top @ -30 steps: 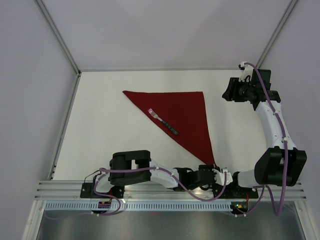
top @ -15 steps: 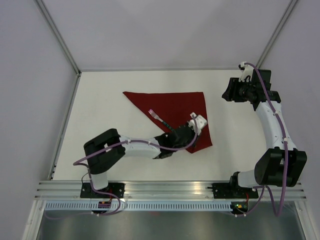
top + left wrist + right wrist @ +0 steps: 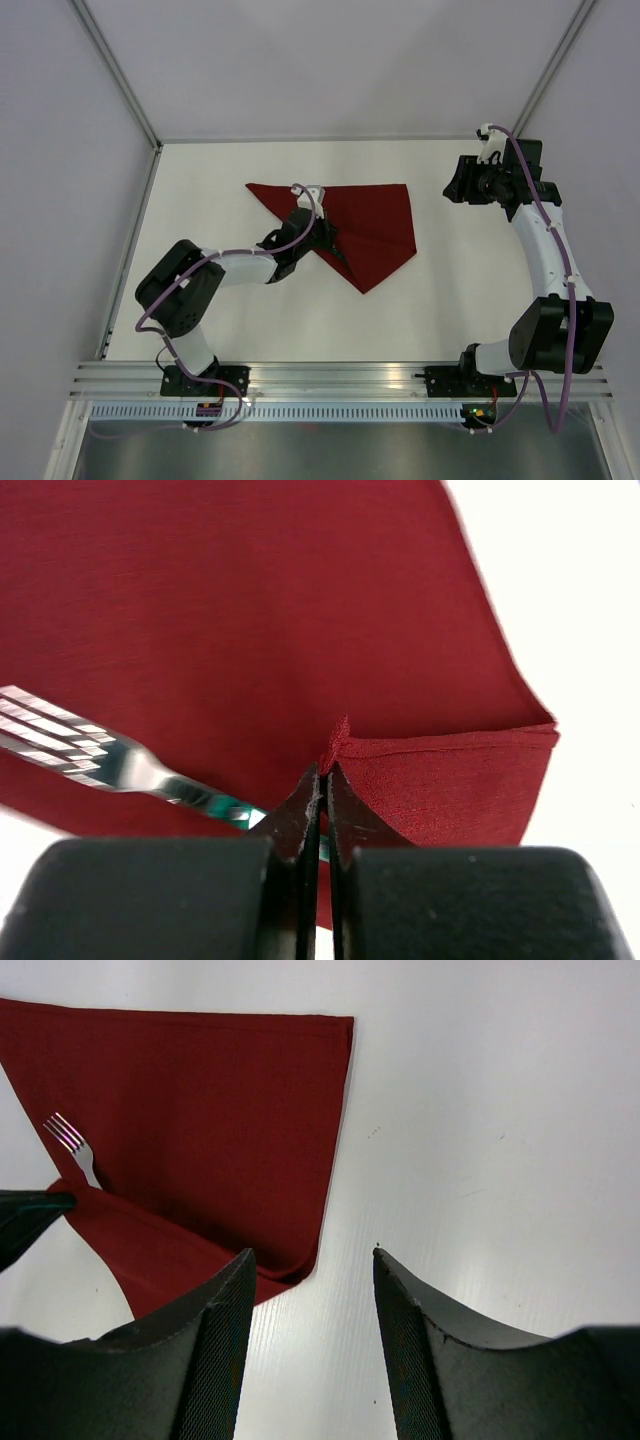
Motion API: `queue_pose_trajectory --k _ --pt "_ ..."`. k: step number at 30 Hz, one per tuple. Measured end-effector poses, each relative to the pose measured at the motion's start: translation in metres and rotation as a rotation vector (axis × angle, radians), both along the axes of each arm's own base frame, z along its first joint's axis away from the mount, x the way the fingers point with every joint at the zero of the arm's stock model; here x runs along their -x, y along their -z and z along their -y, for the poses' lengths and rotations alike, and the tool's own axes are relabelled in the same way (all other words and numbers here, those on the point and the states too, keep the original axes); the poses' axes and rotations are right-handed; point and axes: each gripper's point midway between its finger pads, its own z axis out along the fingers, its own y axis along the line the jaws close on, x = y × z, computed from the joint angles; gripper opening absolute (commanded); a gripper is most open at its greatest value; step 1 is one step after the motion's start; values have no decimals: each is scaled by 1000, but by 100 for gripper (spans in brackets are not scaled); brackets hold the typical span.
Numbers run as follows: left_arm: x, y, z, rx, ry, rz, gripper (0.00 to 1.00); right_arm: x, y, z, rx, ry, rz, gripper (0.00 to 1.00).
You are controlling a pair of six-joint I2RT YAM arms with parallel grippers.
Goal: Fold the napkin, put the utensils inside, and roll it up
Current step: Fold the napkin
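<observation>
The maroon napkin (image 3: 375,215) lies as a folded triangle at mid-table, its near corner doubled back toward the far left. My left gripper (image 3: 333,238) is shut on that corner, seen pinched in the left wrist view (image 3: 325,770) against the napkin (image 3: 250,600). The fork (image 3: 70,742) lies on the napkin just left of the jaws, with its teal handle running under the raised fold. It also shows in the right wrist view (image 3: 72,1145) on the napkin (image 3: 200,1100). My right gripper (image 3: 458,186) is open and empty, raised to the right of the napkin (image 3: 312,1255).
The white table (image 3: 220,310) is bounded by grey walls with metal posts at the far corners. An aluminium rail (image 3: 340,375) with both arm bases runs along the near edge. My left arm (image 3: 170,290) stretches across the table's left half.
My left gripper has carried the napkin's near corner from the near edge up and to the far left, over the fork. The fold now covers the fork's handle. The right arm has not moved.
</observation>
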Motion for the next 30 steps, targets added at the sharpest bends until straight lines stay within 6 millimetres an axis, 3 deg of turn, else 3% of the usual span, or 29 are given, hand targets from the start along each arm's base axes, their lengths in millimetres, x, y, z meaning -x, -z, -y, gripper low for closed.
queue_pose_trajectory --k 4,18,30 --pt "-12 8 -23 19 -60 -40 2 0 0 0 -2 -2 1 56" --pt "-38 13 -65 62 -157 -88 2 1 2 -1 -2 -3 -5 56" --pt "-50 16 -90 84 -209 -109 2 1 2 -3 -2 -9 -5 56"
